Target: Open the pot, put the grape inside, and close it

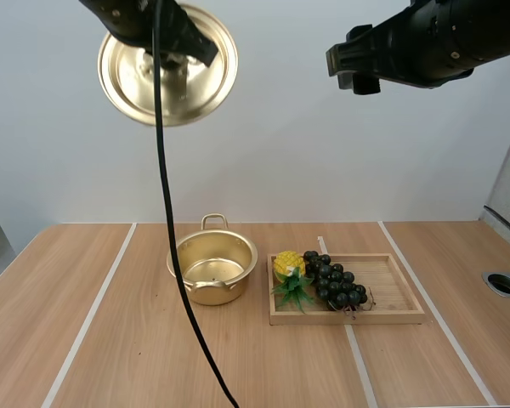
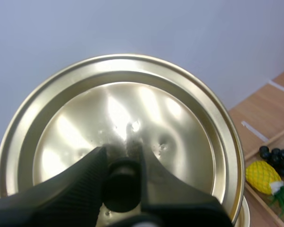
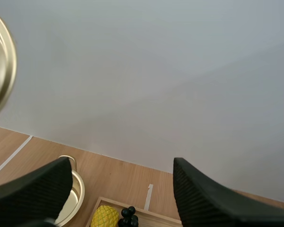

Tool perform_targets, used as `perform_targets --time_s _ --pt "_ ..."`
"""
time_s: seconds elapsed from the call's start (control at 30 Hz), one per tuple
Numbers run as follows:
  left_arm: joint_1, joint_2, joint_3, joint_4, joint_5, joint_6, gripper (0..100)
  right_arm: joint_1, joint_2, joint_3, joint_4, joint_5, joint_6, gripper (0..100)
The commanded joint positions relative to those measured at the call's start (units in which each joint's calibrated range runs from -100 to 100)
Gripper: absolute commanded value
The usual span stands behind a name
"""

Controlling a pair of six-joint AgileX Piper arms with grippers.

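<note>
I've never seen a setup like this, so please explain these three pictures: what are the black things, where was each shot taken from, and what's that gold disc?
These are two robot arms, each ending in a two-fingered pincer. One picture looks down over the table from behind and above the arms. The other two come from cameras riding on each wrist. The left pincer is shut on the knob of a gold lid, your disc, which it holds high in the air. The right pincer is open and holds nothing. On the table stands the open pot. Beside the pot is a wooden tray with dark grapes and a toy pineapple.
</note>
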Motion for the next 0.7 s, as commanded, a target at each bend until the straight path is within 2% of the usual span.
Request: perform_targets --time_s 0.0,0.3,0.5,0.67 --pt "-0.03 -3.6 -3.8 0.0 -5.3 -1.4 0 -0.2 -0.4 -0.5 0.4 -0.2 -0.4 100" --pt "-0.03 -10.9 -13.2 0.0 -12.3 -8.0 0 -0.2 -0.4 -0.5 0.4 5.8 -0.4 100" --pt "-0.03 -12.5 -15.4 0.0 -14.0 -7.5 0 -0.2 0.5 -0.5 0.4 13.2 -1.5 100" --pt "-0.03 -12.7 -15.4 0.0 -12.9 -7.4 0 -0.2 5.3 -0.5 0.3 13.2 -1.7 100"
